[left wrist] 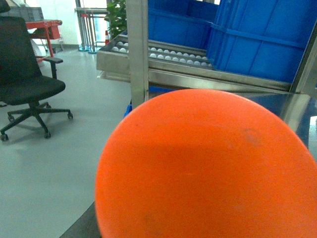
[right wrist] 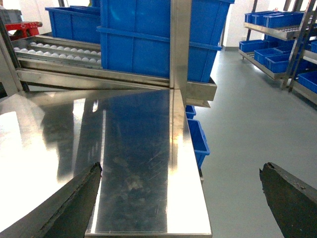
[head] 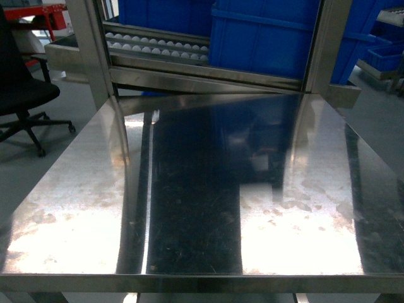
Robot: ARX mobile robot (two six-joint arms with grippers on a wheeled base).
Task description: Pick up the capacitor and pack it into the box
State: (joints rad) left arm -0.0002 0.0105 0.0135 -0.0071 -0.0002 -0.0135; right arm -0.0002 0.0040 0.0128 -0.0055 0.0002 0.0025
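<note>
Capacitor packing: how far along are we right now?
Done: nothing that shows. No pink box appears in any view, and none stands on the steel table in the head view. In hand: possibly the capacitor. An orange rounded object fills the left wrist view close to the lens, but no markings and only part of a finger show. The right gripper is open, holding nothing. Left: reaching the box and packing.

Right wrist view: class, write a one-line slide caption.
Open right gripper hangs over the bare steel table, blue crates behind.
</note>
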